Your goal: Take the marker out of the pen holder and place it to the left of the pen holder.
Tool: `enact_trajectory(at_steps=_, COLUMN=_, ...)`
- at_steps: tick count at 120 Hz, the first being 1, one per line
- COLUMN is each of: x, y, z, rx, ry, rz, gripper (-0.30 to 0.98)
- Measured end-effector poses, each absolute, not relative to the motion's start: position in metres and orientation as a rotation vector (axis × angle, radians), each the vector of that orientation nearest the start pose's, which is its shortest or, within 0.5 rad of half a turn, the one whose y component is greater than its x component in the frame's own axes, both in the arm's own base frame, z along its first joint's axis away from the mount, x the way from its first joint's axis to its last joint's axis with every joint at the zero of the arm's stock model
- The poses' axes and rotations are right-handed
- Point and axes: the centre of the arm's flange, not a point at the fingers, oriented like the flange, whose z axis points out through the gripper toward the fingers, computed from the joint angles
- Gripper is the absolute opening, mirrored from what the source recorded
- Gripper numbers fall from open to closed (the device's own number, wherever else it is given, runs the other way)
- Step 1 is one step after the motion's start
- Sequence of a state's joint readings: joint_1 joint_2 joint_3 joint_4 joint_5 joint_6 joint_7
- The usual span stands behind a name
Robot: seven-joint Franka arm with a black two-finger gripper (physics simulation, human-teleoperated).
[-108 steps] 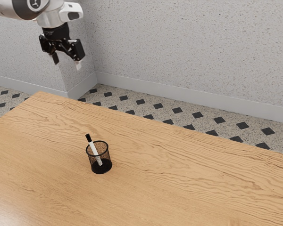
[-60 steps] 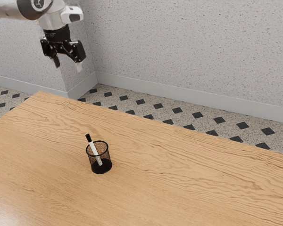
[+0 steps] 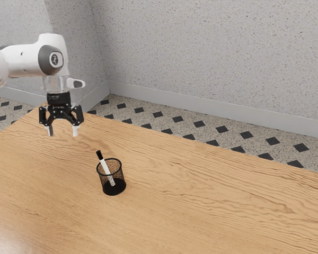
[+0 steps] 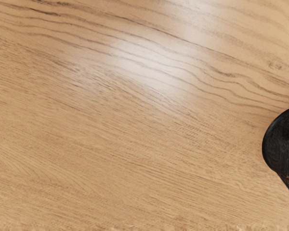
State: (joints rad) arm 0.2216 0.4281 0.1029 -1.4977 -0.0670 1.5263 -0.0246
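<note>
- Pincer (image 3: 62,130) is held tips-down above the table (image 3: 212,201), toward the exterior view's left. Its fingers are spread and nothing is pinched between them, presumably so that a slim barrel can be admitted. Well apart from its target, it has yet to be lined up; a sideways shift and a descent seem called for.
- Next rightward, the marker (image 3: 104,165) is seen standing in the pen holder (image 3: 118,182), black cap (image 3: 99,155) uppermost. It is tilted toward the exterior view's left, as a thin thing in a wide cup would be. The cap is left clear of the rim, so a grip could be taken there.
- Farther right, the pen holder is set upright on its base. By its mesh wall the marker is probably propped; if the marker were drawn out crookedly, the holder might be dragged or tipped.
</note>
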Motion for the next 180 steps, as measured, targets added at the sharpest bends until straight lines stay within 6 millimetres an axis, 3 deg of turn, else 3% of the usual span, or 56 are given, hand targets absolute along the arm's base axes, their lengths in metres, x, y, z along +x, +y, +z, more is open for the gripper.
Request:
enact_trajectory(at_steps=7, x=0.582, y=0.168, z=0.407, rx=-3.132, ry=-0.569, rz=0.649, gripper=0.69)
enact_trajectory(at_steps=14, x=0.563, y=0.148, z=0.403, rx=-3.146, ry=-0.567, rz=0.671, gripper=0.69)
enact_trajectory(at_steps=25, x=0.563, y=0.113, z=0.4, rx=-3.164, ry=-0.529, rz=0.657, gripper=0.69)
enact_trajectory(at_steps=36, x=0.568, y=0.098, z=0.4, rx=-3.181, ry=-0.541, rz=0.621, gripper=0.69)
enact_trajectory(at_steps=59, x=0.553, y=0.093, z=0.36, rx=-3.211, ry=-0.667, rz=0.584, gripper=0.69)
enact_trajectory(at_steps=82, x=0.566, y=0.069, z=0.359, rx=-3.252, ry=-0.704, rz=0.46, gripper=0.69)
enact_trajectory(at_steps=97, x=0.574, y=0.072, z=0.357, rx=-3.255, ry=-0.754, rz=0.37, gripper=0.68)
enact_trajectory(at_steps=113, x=0.569, y=0.063, z=0.337, rx=-3.247, ry=-0.765, rz=0.283, gripper=0.67)
enact_trajectory(at_steps=136, x=0.58, y=0.065, z=0.341, rx=-3.248, ry=-0.787, rz=0.135, gripper=0.65)
enact_trajectory(at_steps=148, x=0.578, y=0.066, z=0.34, rx=-3.244, ry=-0.801, rz=0.112, gripper=0.63)
enact_trajectory(at_steps=163, x=0.566, y=0.066, z=0.323, rx=-3.232, ry=-0.815, rz=0.157, gripper=0.63)
enact_trajectory(at_steps=180, x=0.565, y=0.065, z=0.326, rx=-3.232, ry=-0.814, rz=0.139, gripper=0.55)
